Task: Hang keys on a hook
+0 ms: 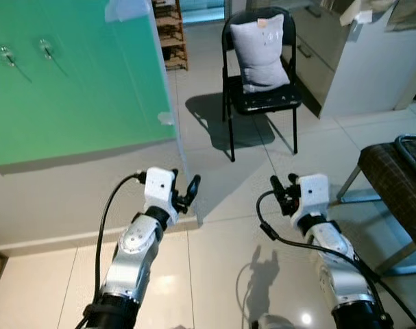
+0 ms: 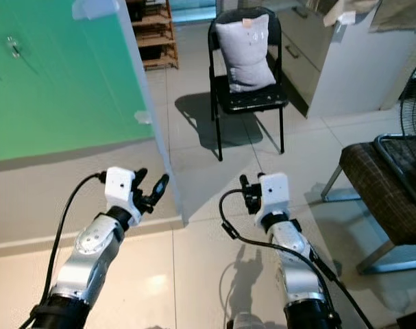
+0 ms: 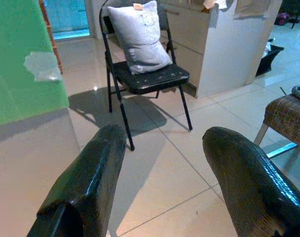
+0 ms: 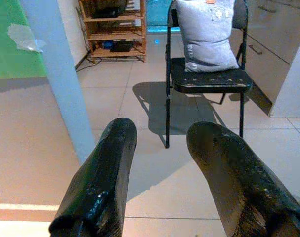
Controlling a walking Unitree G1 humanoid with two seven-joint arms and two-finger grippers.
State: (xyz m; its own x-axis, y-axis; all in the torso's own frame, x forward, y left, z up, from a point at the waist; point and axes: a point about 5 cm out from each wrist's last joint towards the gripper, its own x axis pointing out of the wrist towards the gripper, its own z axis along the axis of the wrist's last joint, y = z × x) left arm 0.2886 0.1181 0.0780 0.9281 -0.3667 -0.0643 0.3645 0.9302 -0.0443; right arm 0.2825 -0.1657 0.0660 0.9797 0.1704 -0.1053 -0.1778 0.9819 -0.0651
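Observation:
Two metal hooks (image 1: 7,55) (image 1: 46,48) stick out of a green wall panel (image 1: 77,82) at the upper left. My left gripper (image 1: 187,186) is held out low in front of me, well below and to the right of the hooks. It is open with nothing between its black fingers (image 3: 90,182). My right gripper (image 1: 282,188) is raised level with it to the right, open and empty too, its fingers (image 4: 105,173) pointing toward a chair.
A black folding chair (image 1: 266,103) with a grey pillow (image 1: 261,51) stands ahead on the tiled floor. A white cabinet (image 1: 372,68) is at the back right, a brown woven seat (image 1: 399,181) at the right edge. A wooden shelf (image 1: 170,34) stands beyond the panel's edge.

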